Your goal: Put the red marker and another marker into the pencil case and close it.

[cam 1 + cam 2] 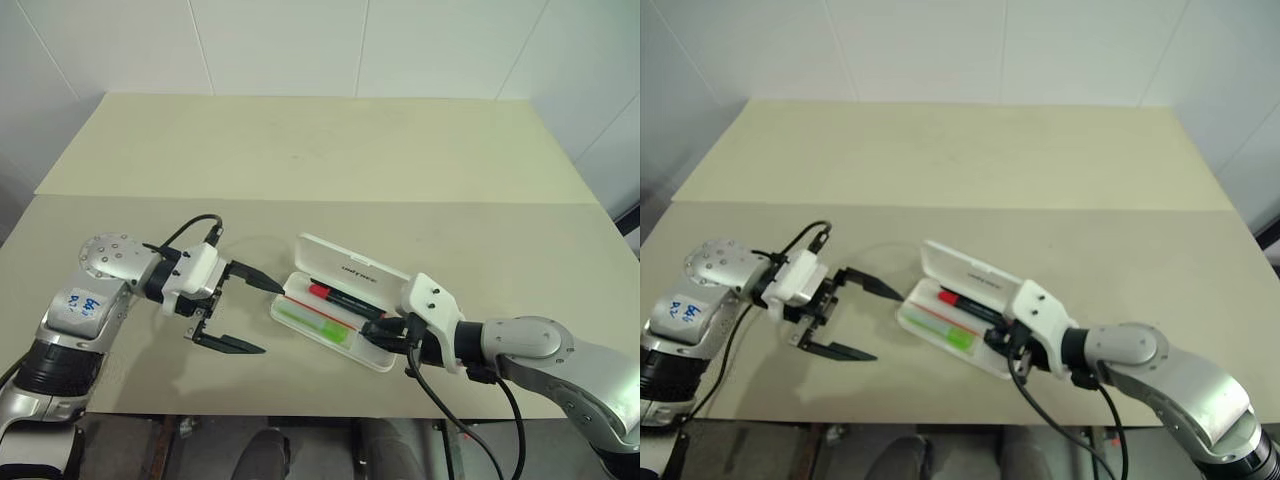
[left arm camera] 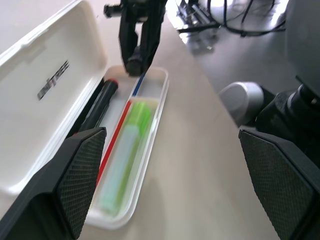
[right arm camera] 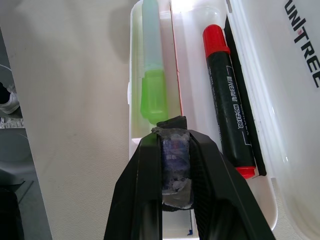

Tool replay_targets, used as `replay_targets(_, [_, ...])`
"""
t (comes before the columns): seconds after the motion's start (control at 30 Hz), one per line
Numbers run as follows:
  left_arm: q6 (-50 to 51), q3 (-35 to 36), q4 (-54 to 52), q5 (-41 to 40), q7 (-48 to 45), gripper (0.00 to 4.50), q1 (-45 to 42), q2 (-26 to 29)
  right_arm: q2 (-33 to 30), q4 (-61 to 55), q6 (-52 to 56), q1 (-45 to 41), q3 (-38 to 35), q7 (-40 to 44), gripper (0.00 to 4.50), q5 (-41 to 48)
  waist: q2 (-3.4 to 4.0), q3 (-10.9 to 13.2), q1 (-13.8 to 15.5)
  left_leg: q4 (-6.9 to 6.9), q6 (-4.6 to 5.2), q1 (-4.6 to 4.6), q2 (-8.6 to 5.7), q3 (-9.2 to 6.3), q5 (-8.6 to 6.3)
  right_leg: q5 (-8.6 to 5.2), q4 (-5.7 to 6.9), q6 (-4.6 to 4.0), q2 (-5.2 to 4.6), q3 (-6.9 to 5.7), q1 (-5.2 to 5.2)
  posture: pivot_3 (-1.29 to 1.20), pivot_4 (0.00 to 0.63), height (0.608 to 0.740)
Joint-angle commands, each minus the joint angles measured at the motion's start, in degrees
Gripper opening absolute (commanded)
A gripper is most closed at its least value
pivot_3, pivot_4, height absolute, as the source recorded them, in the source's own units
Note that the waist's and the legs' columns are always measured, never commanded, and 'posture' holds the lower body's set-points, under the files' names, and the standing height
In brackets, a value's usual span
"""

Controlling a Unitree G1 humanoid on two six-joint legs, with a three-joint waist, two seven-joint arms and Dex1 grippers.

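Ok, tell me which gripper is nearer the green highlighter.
Right. The right gripper is shut, its tips over the pencil case just past one end of the green highlighter. The left gripper is open, off the case's far end, above the table.

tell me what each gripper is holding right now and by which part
The left gripper is open and holds nothing. The right gripper is shut on a small piece in a clear wrapper with blue print, pinched across its sides between the fingertips, over the open white hard-plastic pencil case.

We see a beige table (image 1: 330, 150) carrying the open white pencil case (image 1: 340, 305), which rests directly on it. The case lies just beside the left gripper (image 1: 250, 315), under the right gripper (image 1: 385, 335).
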Motion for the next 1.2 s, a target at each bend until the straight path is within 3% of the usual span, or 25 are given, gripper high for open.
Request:
replay_targets(0.03, [-1.4,2.9,0.1,-0.4,-2.8,4.5,0.8,2.3,0.4,-1.7,0.2,-1.0,-0.8,-0.1,0.41,0.9,0.0,0.0,-0.1,0.0,0.0,-0.01,0.0,0.0,0.0,0.0,0.0,0.0,-0.01,0.0,0.0,0.0,0.15,0.74])
replay_targets(0.47, [-3.0,8.4,4.5,0.1,-2.2,4.5,2.9,6.8,0.6,-1.7,1.2,-0.5,-0.9,0.1,0.41,2.2,0.0,0.0,-0.1,0.0,0.01,0.02,0.04,0.01,0.0,-0.02,0.06,-0.03,0.03,-0.03,-0.01,0.0,0.15,0.74])
replay_targets(0.77, [-2.8,8.3,4.3,-0.7,-1.7,4.5,2.6,6.6,0.7,-0.8,0.7,-0.8,-0.2,0.4,0.41,1.9,0.0,0.0,-0.2,0.0,0.01,0.03,0.04,0.02,0.0,-0.02,0.08,-0.03,0.02,-0.02,-0.01,0.0,0.15,0.74])
replay_targets(1.1, [-2.8,7.3,4.7,-0.4,-0.6,4.5,1.2,4.7,0.7,-0.1,0.5,-1.8,0.7,0.4,3.92,1.3,-0.01,0.0,-0.1,0.05,0.01,0.04,0.04,0.03,0.0,-0.02,0.15,-0.03,0.02,-0.02,-0.01,0.0,0.15,0.74])
replay_targets(1.2, [-2.3,7.1,4.1,-0.5,-0.3,4.5,0.9,3.9,0.5,-0.2,0.7,-2.1,0.3,0.4,3.92,1.6,-0.01,0.0,-0.2,0.05,0.01,0.04,0.03,0.04,0.0,-0.02,0.16,-0.03,0.02,-0.01,-0.01,0.0,0.15,0.74])
